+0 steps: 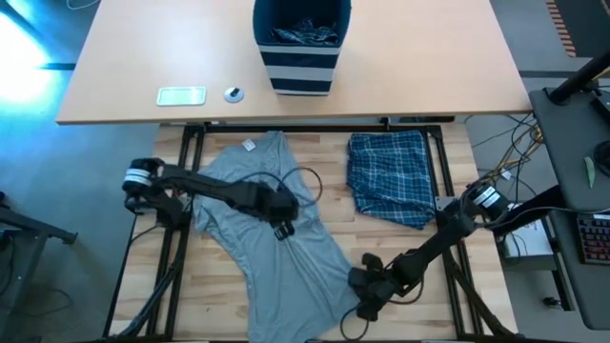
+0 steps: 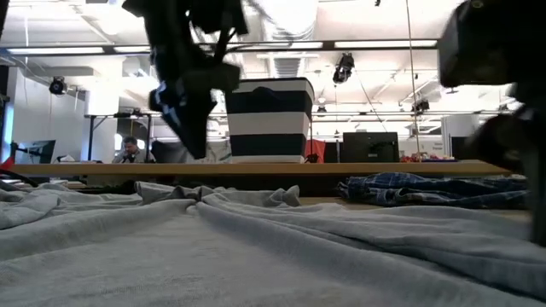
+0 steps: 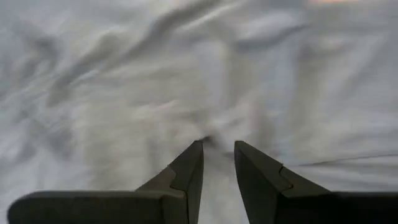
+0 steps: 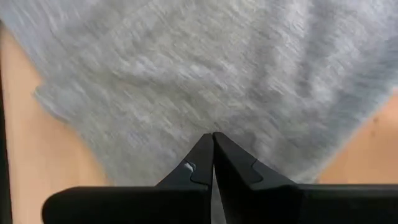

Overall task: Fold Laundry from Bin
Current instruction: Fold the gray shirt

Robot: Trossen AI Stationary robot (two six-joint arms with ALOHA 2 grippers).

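A grey T-shirt (image 1: 286, 267) lies spread out on the wooden table, collar toward the far side. My left gripper (image 1: 283, 229) hangs over the shirt's middle, clear of the cloth in the low view (image 2: 194, 128). Its fingers are slightly open with nothing between them (image 3: 219, 146). My right gripper (image 1: 364, 300) is shut and points down at the shirt's near right part (image 4: 212, 135). The navy striped bin (image 1: 300, 57) stands on the far table with dark cloth inside. My right gripper's shut fingertips (image 4: 205, 149) stand over the grey T-shirt close to its near right edge (image 4: 292, 168), slanting down from the table's right. I cannot tell whether they touch the cloth.
A folded blue plaid garment (image 1: 391, 176) lies on the table's far right part, beside the shirt. On the far table a flat pale device (image 1: 181, 95) and a small round thing (image 1: 233, 93) lie left of the bin. A person sits far back in the room (image 2: 130, 152).
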